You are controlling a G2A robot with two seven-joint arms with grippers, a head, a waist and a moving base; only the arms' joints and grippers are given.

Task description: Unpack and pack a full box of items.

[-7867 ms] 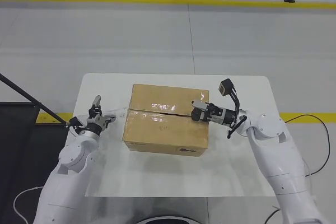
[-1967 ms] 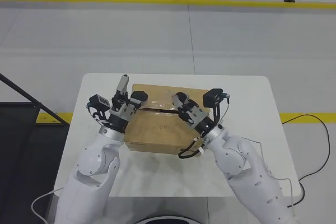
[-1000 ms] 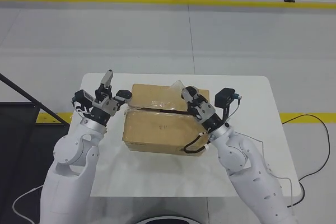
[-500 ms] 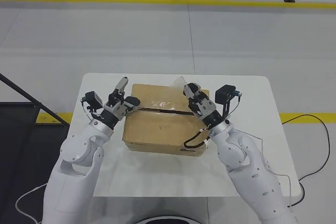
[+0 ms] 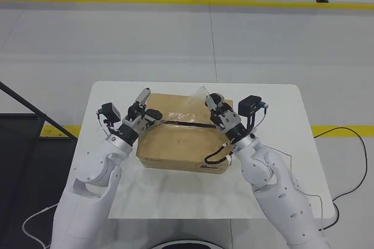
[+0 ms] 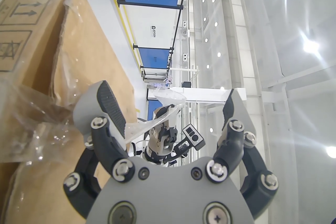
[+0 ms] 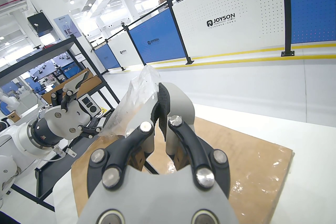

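Left tool (image 5: 148,106) nearer box (image 5: 181,146), peeled tape (image 5: 198,94), white table (image 5: 280,187)

Box (image 5: 184,134): on the table (image 5: 280,187), centred left to right, in its far half.
Tape (image 7: 131,104): lifts off the box top near the far edge, between the two grippers.
Right gripper (image 5: 213,104): over the box's far right part, pinching the tape.
Left gripper (image 5: 148,106): at the box's far left corner, fingers spread, one just beside loose tape.
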